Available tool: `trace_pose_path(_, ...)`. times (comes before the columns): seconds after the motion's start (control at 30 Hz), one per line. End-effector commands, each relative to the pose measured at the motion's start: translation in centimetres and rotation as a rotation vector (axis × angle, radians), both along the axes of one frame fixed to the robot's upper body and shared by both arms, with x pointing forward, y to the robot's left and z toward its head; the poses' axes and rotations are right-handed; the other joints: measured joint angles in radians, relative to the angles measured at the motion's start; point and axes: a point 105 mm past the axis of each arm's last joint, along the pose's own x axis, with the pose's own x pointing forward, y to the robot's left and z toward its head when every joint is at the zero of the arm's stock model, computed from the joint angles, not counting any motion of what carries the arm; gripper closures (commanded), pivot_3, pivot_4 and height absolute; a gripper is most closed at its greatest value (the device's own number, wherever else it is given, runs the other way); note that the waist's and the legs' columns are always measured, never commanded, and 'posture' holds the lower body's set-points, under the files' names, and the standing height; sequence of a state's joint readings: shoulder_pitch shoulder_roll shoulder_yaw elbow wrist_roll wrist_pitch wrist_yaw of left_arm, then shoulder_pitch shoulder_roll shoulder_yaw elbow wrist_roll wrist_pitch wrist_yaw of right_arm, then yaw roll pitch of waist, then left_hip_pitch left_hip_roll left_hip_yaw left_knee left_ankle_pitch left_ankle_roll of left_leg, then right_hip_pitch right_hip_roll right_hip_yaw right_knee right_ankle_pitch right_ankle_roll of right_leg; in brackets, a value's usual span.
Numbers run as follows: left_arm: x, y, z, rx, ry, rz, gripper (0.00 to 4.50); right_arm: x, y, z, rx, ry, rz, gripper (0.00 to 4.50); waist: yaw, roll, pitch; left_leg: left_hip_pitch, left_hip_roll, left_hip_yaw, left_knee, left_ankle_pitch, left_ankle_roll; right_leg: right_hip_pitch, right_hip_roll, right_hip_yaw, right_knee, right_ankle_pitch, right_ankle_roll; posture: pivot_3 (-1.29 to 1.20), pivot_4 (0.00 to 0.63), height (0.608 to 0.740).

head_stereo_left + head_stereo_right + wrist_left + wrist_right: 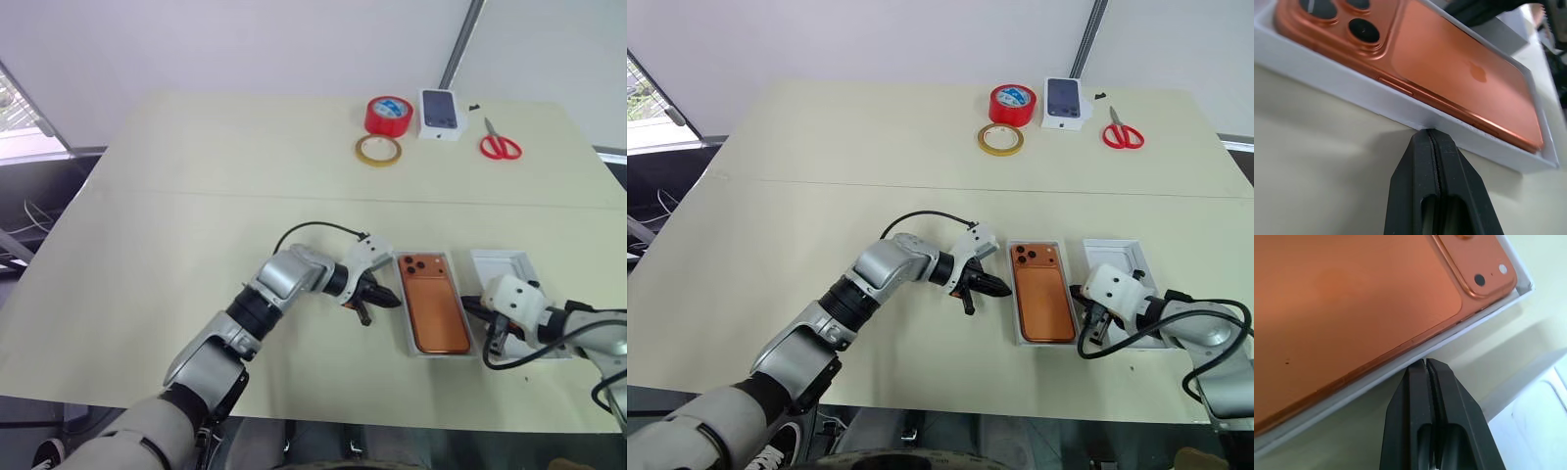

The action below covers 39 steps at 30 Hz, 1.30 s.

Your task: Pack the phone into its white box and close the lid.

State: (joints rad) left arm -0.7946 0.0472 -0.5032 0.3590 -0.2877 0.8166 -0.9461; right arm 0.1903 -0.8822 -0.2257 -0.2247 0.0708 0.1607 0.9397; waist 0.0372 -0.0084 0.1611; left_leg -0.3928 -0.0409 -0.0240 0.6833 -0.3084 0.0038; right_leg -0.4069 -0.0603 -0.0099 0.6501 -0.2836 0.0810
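The orange phone (437, 311) lies camera side up inside the shallow white box (405, 318), near the table's front edge. My left gripper (392, 301) is shut and empty, its tips at the box's left wall (1400, 110). My right gripper (470, 306) is also shut and empty, with its tips against the box's right wall (1400, 369). Just right of the box lies a white rectangular shell (505, 266), which looks like the lid. My right gripper hides part of it, and a rounded recess outline (1542, 416) shows inside.
At the table's far side stand a red tape roll (388, 116), a yellowish tape ring (378, 150), a small white box printed with a dark phone (441, 113), and red scissors (500, 147). The table's front edge runs close below the box.
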Motion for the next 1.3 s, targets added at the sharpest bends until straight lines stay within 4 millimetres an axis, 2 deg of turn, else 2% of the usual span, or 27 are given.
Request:
trace_pose_path(0.03,-1.1,-1.7,2.3,-0.094,-0.044,-0.075,4.5,0.0,0.9,1.0,-0.002,-0.053,0.061,4.43,0.0,0.0,0.0,0.0,0.0,0.0,0.0,0.0,0.0,0.0,0.0,0.0,0.0,0.0,0.0,0.0,0.15,0.74)
trace_pose_path(0.23,1.5,0.1,2.5,-0.078,-0.086,0.026,4.5,0.0,1.2,1.1,-0.001,-0.036,0.086,4.43,0.0,0.0,0.0,0.0,0.0,0.0,0.0,0.002,-0.004,0.0,0.0,0.0,0.0,0.0,0.0,0.0,0.15,0.74)
trace_pose_path(0.57,2.0,3.6,2.3,-0.054,-0.124,0.073,4.5,0.8,-0.9,2.1,-0.073,-0.052,0.076,4.43,0.0,0.0,0.0,0.0,0.0,0.0,0.0,0.003,-0.005,0.0,0.0,0.0,0.0,0.0,0.0,0.0,0.15,0.74)
trace_pose_path(0.7,4.2,5.3,4.7,-0.163,-0.217,0.194,4.5,2.1,-2.2,2.0,-0.116,-0.096,0.021,4.43,0.0,0.0,0.0,0.0,0.0,0.0,0.001,0.003,-0.005,0.0,0.0,0.0,0.0,0.0,0.0,0.0,0.15,0.74)
trace_pose_path(0.77,5.2,6.8,5.5,-0.189,-0.281,0.243,4.5,1.8,-2.9,1.7,-0.156,-0.088,0.027,4.43,0.0,0.0,0.0,0.001,0.0,0.0,0.0,0.003,-0.005,0.0,0.0,0.0,0.0,0.0,0.0,0.0,0.15,0.74)
trace_pose_path(0.93,5.7,10.5,6.9,-0.234,-0.33,0.28,4.5,1.9,-3.1,3.2,-0.116,-0.129,0.005,4.43,0.0,0.001,0.0,0.001,0.0,0.0,0.0,0.003,-0.006,0.001,0.0,0.0,0.001,0.0,0.0,0.0,0.15,0.74)
trace_pose_path(0.97,5.7,11.2,7.5,-0.256,-0.346,0.285,4.25,2.0,-3.1,3.8,-0.076,-0.139,-0.012,4.47,0.0,0.001,0.0,0.001,0.0,0.0,0.0,0.003,-0.006,0.001,0.0,0.0,0.001,0.0,0.0,0.0,0.15,0.74)
trace_pose_path(1.03,5.0,12.5,8.0,-0.283,-0.328,0.265,3.6,1.9,-2.6,5.0,0.08,-0.119,-0.056,3.92,0.0,0.001,0.0,0.001,0.0,0.0,0.0,0.003,-0.006,0.001,0.0,0.0,0.0,0.0,0.0,0.0,0.15,0.74)
trace_pose_path(1.07,4.8,13.1,8.1,-0.283,-0.384,0.256,3.1,1.9,-2.6,5.3,0.134,-0.106,-0.081,3.6,0.0,0.001,0.0,0.001,0.0,0.0,0.0,0.003,-0.006,0.001,0.0,0.0,0.0,0.0,0.0,0.0,0.15,0.74)
trace_pose_path(1.17,4.1,14.7,7.9,-0.271,-0.445,0.242,1.57,1.2,-3.1,5.4,0.114,-0.087,-0.12,2.09,0.001,0.001,0.0,0.001,0.001,0.0,0.0,0.003,-0.006,0.001,0.0,0.0,0.0,0.0,0.0,0.0,0.15,0.74)
trace_pose_path(1.27,2.3,16.2,7.7,-0.291,-0.485,0.172,0.02,1.3,-3.8,5.9,0.156,-0.122,-0.247,0.48,0.0,0.001,0.0,0.001,0.001,0.0,0.0,0.003,-0.006,0.001,0.0,0.0,0.0,0.0,0.0,0.0,0.15,0.74)
trace_pose_path(1.3,1.6,16.7,7.7,-0.3,-0.507,0.146,0.0,1.4,-3.7,6.1,0.173,-0.149,-0.295,0.04,-0.002,0.001,0.0,0.001,0.001,0.0,0.0,0.003,-0.005,0.001,0.0,0.0,0.0,0.0,0.0,0.0,0.15,0.74)
